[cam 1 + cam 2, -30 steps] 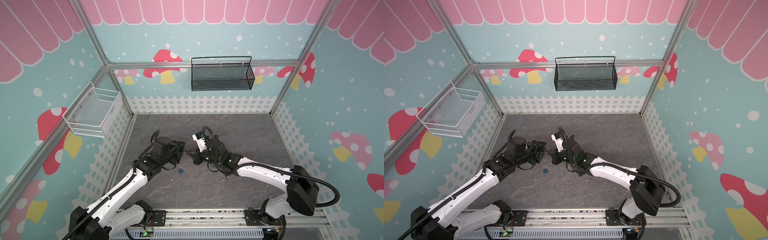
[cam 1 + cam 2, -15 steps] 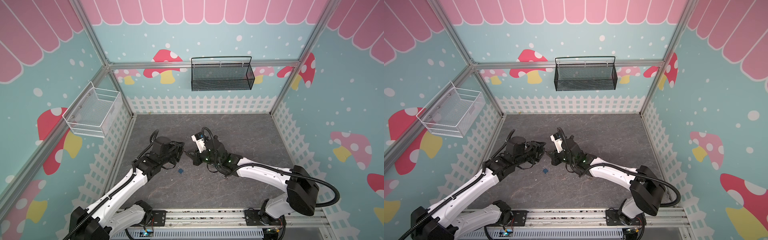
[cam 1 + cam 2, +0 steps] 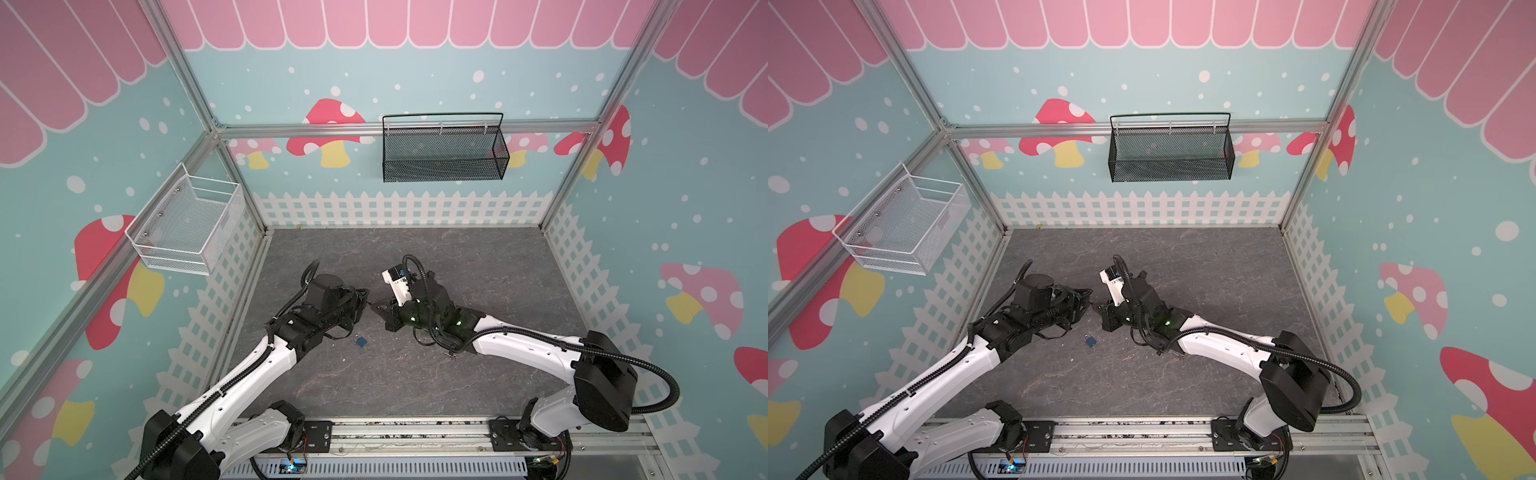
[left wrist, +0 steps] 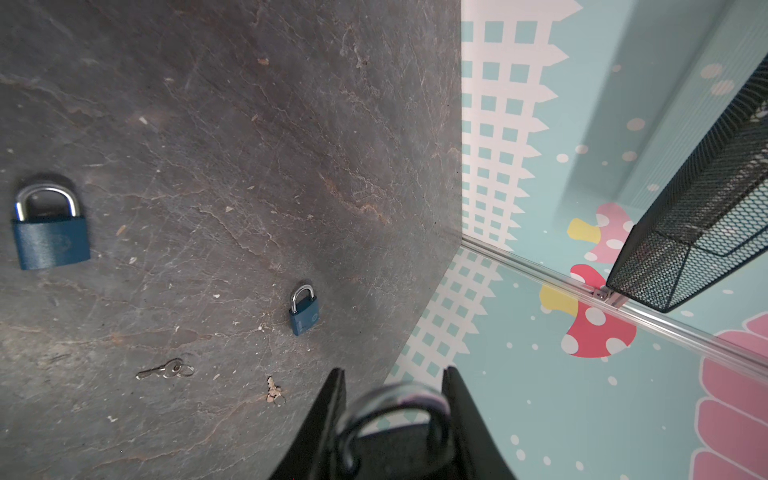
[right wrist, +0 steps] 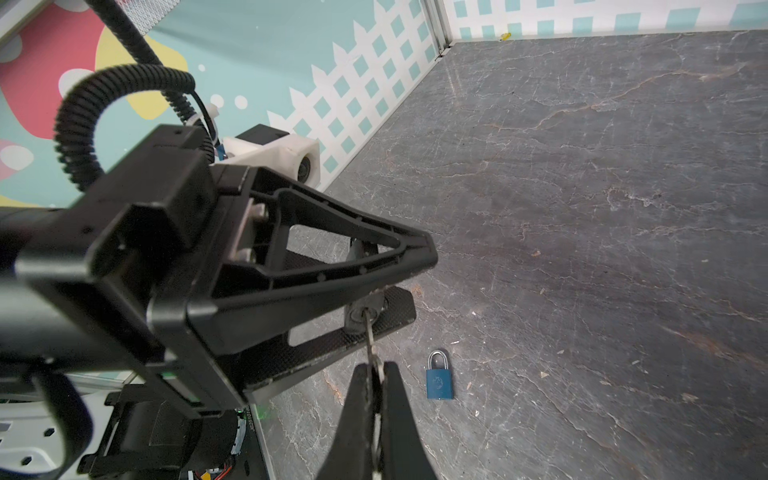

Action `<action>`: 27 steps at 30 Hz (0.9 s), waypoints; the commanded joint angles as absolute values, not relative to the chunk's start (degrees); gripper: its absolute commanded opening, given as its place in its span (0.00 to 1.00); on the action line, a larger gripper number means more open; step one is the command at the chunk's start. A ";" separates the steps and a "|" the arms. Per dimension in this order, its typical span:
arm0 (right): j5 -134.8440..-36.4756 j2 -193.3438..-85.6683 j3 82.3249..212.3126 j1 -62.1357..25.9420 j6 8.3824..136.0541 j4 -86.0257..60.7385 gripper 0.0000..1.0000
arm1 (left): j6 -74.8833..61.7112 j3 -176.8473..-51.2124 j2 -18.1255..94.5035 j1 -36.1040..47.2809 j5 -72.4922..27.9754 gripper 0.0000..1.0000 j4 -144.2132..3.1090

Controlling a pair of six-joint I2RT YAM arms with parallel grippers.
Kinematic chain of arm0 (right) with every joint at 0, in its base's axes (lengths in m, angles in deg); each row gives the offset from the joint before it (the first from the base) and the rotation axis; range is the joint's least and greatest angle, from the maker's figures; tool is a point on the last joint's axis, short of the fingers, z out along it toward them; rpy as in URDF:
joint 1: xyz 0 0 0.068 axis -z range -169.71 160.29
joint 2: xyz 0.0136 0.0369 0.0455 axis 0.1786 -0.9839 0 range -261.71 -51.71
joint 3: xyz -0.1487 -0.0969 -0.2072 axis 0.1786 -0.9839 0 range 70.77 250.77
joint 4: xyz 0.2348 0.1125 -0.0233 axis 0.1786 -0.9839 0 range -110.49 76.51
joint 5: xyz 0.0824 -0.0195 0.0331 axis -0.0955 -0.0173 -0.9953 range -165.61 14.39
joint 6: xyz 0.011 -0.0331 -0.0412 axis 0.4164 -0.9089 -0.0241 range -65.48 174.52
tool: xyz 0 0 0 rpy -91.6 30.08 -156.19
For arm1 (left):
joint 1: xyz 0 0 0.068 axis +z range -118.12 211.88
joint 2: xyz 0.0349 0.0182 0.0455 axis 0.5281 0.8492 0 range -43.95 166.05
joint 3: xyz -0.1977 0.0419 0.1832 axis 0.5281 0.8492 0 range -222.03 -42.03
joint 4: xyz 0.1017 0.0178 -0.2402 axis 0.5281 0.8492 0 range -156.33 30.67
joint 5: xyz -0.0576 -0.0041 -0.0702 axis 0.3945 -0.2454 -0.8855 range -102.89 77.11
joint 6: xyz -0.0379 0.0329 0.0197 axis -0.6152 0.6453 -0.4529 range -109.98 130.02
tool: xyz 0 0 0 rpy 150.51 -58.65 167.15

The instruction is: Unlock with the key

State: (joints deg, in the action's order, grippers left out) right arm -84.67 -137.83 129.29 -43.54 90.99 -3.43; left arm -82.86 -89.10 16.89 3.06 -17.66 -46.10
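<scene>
My left gripper (image 4: pixel 392 372) is shut on a padlock (image 4: pixel 395 395); its steel shackle fills the space between the jaws. In the right wrist view the left gripper (image 5: pixel 419 282) holds the padlock's keyhole end (image 5: pixel 360 312) toward my right gripper (image 5: pixel 376 365). The right gripper is shut on a key (image 5: pixel 369 338), and the key's blade reaches into the keyhole. Both top views show the left gripper (image 3: pixel 365 301) (image 3: pixel 1089 301) and right gripper (image 3: pixel 376 309) (image 3: pixel 1098 309) meeting tip to tip above the grey floor, left of centre.
A small blue padlock (image 3: pixel 360 341) (image 3: pixel 1089 340) (image 5: pixel 439 376) (image 4: pixel 304 309) lies on the floor just below the grippers. The left wrist view also shows a larger blue padlock (image 4: pixel 50 232) and a spare key on a ring (image 4: pixel 166 370). A black mesh basket (image 3: pixel 442 151) and a white basket (image 3: pixel 187 226) hang on the walls.
The left gripper's jaws have drawn in around the padlock. Both arms stay almost where they were, and the right gripper keeps its hold on the key.
</scene>
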 commanded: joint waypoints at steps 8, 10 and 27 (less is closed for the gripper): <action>-89.08 -137.77 133.36 -43.94 98.80 -2.96 0.00 | -77.26 -92.40 15.94 1.52 -15.35 0.05 -44.95; -89.82 -137.84 134.02 -43.94 101.91 -2.97 0.00 | -76.18 -93.15 15.94 0.02 -13.74 0.01 -44.74; -83.77 -138.21 134.73 -44.21 92.91 5.45 0.00 | -82.05 -92.94 16.02 -6.88 -18.68 0.00 -51.34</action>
State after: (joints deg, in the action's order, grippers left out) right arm -83.97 -137.81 133.29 -43.54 97.22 -5.31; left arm -79.45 -91.98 16.32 -3.54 -7.87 -46.89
